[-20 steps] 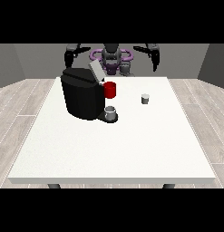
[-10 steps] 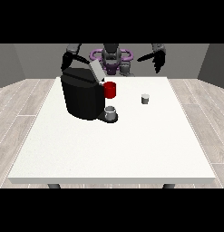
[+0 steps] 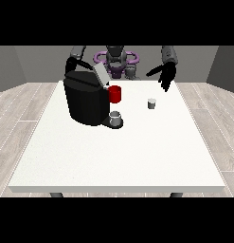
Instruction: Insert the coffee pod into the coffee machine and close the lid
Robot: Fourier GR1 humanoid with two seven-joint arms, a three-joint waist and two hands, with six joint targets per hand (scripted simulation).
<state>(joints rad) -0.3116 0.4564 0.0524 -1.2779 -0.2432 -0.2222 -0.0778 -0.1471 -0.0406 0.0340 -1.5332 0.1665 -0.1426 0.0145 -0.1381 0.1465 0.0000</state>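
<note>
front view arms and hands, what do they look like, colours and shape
Both arms are dark grey, rounded tubes with paler grey at the shoulders. The hand at the view's right is black, with slim black fingers and a thumb. The hand at the view's left is black too, mostly hidden behind the coffee machine. No cables, markings or sleeves can be made out.

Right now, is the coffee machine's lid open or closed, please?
Open: the lid stands tilted up above the black coffee machine, not lying flat on it.
</note>
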